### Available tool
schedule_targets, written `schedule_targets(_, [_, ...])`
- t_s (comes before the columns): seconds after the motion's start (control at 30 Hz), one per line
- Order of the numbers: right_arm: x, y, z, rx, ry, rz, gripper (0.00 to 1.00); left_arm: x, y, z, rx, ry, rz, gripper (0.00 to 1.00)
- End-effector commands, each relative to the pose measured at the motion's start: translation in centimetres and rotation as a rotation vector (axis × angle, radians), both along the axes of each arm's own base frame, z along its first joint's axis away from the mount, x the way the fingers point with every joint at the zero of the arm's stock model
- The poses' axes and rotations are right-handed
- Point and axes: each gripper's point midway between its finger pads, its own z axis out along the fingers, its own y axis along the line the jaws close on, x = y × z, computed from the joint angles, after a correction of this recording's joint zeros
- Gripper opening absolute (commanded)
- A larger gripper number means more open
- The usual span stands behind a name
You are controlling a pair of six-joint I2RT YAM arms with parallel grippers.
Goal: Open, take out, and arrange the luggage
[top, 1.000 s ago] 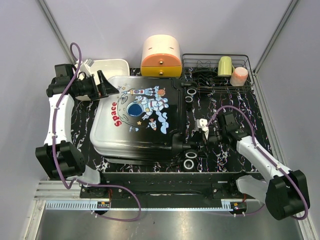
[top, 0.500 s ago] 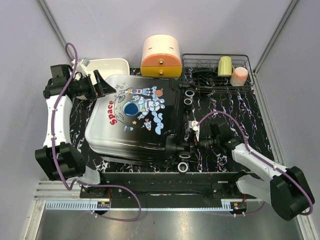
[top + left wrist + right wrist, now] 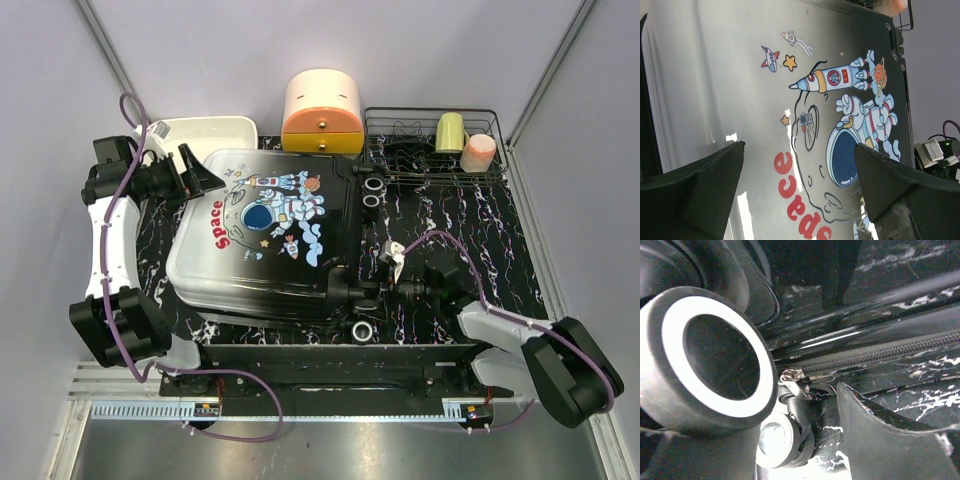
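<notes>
1. Right gripper (image 3: 385, 288): positioned low at the near right corner of the luggage (image 3: 265, 235), at its wheel end. In the right wrist view the visible finger (image 3: 880, 440) stands apart from the other side of the jaw. Nothing is pinched. A white-rimmed wheel (image 3: 710, 360) fills the left of that view. The zipper pull (image 3: 792, 379) lies just ahead of the fingers, and the zipper teeth to its right are closed.

2. Luggage: hard-shell wheeled suitcase lying flat on the black marbled mat (image 3: 450, 220), centre-left, printed shell facing up. The lid is shut, so the contents cannot be seen. The astronaut print and red "Space" lettering face upward.

3. Left gripper (image 3: 200, 170): positioned at the far left corner of the suitcase, jaws spread wide. In the left wrist view both fingers (image 3: 705, 190) sit above the pale shell, gripping nothing.

4. White tray (image 3: 215, 130): far left, beyond the left gripper and just behind the suitcase.

5. Cream-and-orange cylindrical box (image 3: 322, 110): far centre, just behind the suitcase, closed.

6. Wire rack (image 3: 430, 110): far right. It holds a green cup (image 3: 451, 131) and a pink cup (image 3: 479, 152), side by side.
</notes>
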Motion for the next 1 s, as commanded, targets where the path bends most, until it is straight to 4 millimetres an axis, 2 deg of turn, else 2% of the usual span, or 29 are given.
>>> schedule_targets(0.0, [3.3,1.0,2.5,0.085,-0.120,-0.097,0.64,0.0,0.0,1.1,0.012,-0.054,0.005,0.95])
schedule_targets(0.03, [2.9,1.1,2.0,0.084,-0.114,-0.071,0.64,0.0,0.0,1.3,0.014,-0.060,0.004,0.95])
schedule_targets(0.07, [2.8,1.2,2.4,0.101,-0.140,-0.057,0.63,0.0,0.0,1.3,0.017,-0.060,0.005,0.95])
schedule_targets(0.13, [2.7,1.2,1.8,0.097,-0.145,-0.046,0.59,0.1,0.1,1.2,0.023,-0.061,0.008,0.95])
schedule_targets(0.2, [2.6,1.4,2.1,0.115,-0.167,-0.033,0.56,0.1,0.1,1.0,0.023,-0.057,0.008,0.95])
schedule_targets(0.23, [2.6,1.5,1.8,0.114,-0.159,-0.027,0.50,0.2,0.2,0.8,0.023,-0.051,0.010,0.95])
schedule_targets(0.3, [2.6,1.6,2.1,0.130,-0.172,-0.022,0.44,0.2,0.2,0.7,0.023,-0.048,0.011,0.95])
schedule_targets(0.33, [2.7,1.7,1.9,0.128,-0.166,-0.022,0.37,0.2,0.2,0.6,0.025,-0.046,0.012,0.95])
schedule_targets(0.43, [2.4,1.5,2.0,0.136,-0.197,-0.019,0.27,0.3,0.3,0.5,0.028,-0.043,0.018,0.95])
schedule_targets(0.5, [2.4,1.1,1.9,0.128,-0.217,-0.035,0.16,0.3,0.4,0.4,0.027,-0.039,0.019,0.94])
schedule_targets(0.53, [2.3,1.0,2.5,0.133,-0.241,-0.040,0.11,0.3,0.4,0.4,0.030,-0.039,0.021,0.95])
schedule_targets(0.57, [2.4,0.8,1.9,0.105,-0.217,-0.058,0.01,0.4,0.5,0.4,0.033,-0.040,0.023,0.94])
schedule_targets(0.6, [2.6,0.7,2.0,0.096,-0.211,-0.072,0.00,0.4,0.5,0.4,0.033,-0.038,0.022,0.94])
schedule_targets(0.63, [2.9,0.5,3.0,0.101,-0.231,-0.090,0.00,0.4,0.5,0.3,0.034,-0.035,0.023,0.94])
schedule_targets(0.7, [3.8,-0.2,2.6,0.060,-0.211,-0.152,0.00,0.5,0.6,0.0,0.036,-0.023,0.024,0.94])
schedule_targets(0.73, [4.5,-0.5,3.6,0.064,-0.236,-0.179,0.00,0.6,0.7,0.0,0.041,-0.021,0.029,0.94])
schedule_targets(0.8, [4.9,-1.1,3.2,0.030,-0.218,-0.203,0.00,0.8,0.9,-0.2,0.042,-0.013,0.035,0.94])
schedule_targets(0.83, [5.5,-1.3,3.4,0.016,-0.247,-0.218,0.00,1.0,1.1,-0.3,0.044,-0.011,0.041,0.94])
schedule_targets(0.97, [8.0,-2.6,2.0,-0.071,-0.237,-0.314,0.00,1.6,1.8,-1.0,0.052,0.016,0.054,0.93])
